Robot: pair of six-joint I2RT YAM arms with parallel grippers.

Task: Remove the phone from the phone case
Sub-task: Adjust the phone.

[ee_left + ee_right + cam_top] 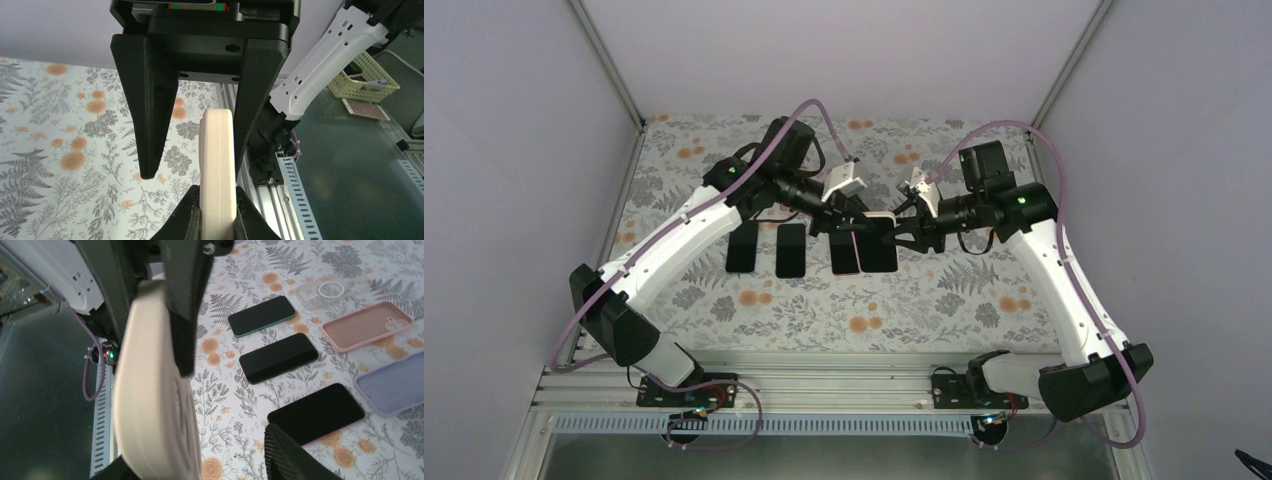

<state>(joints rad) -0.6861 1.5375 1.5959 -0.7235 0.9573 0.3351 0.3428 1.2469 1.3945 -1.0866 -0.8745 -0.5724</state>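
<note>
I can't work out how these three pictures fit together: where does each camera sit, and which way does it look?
Top: fixed above and behind, looking down on the table; left arm and right arm show whole.
Left wrist: looks past its left claw, shut on the cream cased phone, toward the open right claw.
Right wrist: looks the opposite way; its own fingers show at the bottom.
Shared: all see the phone.

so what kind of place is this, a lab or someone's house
Most likely a robotics lab test cell, not a home: plain walls box in the table, the left arm and right arm are bolted to an aluminium rail, and phones and empty cases lie in rows.
</note>
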